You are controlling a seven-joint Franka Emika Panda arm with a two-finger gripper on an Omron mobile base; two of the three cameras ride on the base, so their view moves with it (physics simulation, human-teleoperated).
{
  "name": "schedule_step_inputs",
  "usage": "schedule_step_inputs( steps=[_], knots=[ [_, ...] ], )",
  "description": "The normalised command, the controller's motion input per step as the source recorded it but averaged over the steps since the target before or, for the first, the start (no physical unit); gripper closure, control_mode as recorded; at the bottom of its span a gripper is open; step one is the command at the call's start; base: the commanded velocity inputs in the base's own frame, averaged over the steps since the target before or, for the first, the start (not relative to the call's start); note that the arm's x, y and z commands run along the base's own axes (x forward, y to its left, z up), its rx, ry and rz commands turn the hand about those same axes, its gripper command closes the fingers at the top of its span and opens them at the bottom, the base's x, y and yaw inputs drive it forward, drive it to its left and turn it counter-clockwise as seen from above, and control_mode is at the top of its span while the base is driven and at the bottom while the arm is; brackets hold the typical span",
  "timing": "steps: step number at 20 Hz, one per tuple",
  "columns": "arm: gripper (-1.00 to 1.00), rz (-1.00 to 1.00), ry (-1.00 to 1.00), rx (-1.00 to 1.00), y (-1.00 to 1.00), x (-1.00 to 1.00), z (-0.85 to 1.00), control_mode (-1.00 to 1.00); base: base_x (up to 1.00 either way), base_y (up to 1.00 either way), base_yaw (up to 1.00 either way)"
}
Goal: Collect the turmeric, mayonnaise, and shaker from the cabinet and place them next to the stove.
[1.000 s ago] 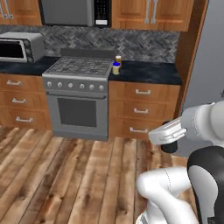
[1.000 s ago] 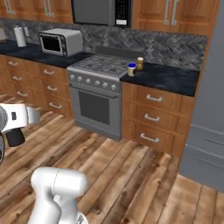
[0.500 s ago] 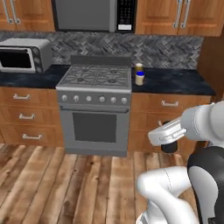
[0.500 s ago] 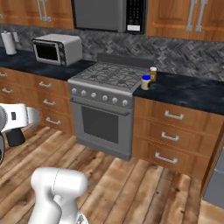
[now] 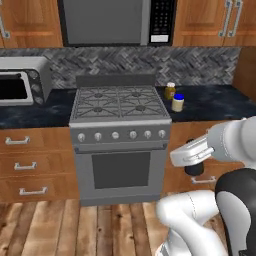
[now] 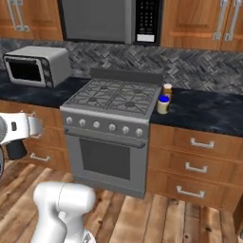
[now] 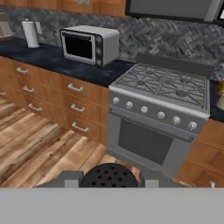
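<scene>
My gripper (image 7: 109,180) is shut on the shaker (image 7: 109,175), whose dark perforated top sits between the fingertips. The shaker (image 5: 194,168) hangs dark under the white hand, low and in front of the drawers right of the stove (image 5: 119,107). In the right base view the shaker (image 6: 15,149) shows at the far left. The turmeric (image 5: 170,91) and the blue-lidded mayonnaise (image 5: 177,102) stand upright on the dark counter just right of the stove (image 6: 114,102); turmeric (image 6: 167,90) is behind mayonnaise (image 6: 163,105). The cabinet is out of view.
A silver toaster oven (image 6: 35,64) sits on the counter left of the stove, with a paper towel roll (image 7: 30,33) farther left. A built-in microwave (image 5: 117,22) hangs over the burners. Bare dark counter (image 5: 217,102) stretches right of the jars. Wooden drawers (image 6: 201,163) line the front.
The base has driven toward the stove, so the whole scene has grown and shifted in both base views. The shaker stays in my gripper.
</scene>
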Motion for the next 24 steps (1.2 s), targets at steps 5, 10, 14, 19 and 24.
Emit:
schedule_step_inputs(
  steps=[5,10,14,19,24],
  knots=[
    [1.0,0.0,0.0,0.0,0.0,0.0,0.0,1.0,1.0,0.67,-0.34],
    [1.0,0.0,0.0,0.0,0.0,0.0,0.0,1.0,1.0,0.65,-0.31],
    [1.0,0.0,0.0,0.0,0.0,0.0,0.0,1.0,0.99,0.63,-0.25],
    [1.0,0.0,0.0,0.0,0.0,0.0,0.0,1.0,0.79,0.51,-0.17],
    [1.0,0.21,-0.02,0.0,0.13,0.35,-0.88,-1.0,0.0,0.0,0.0]
  ],
)
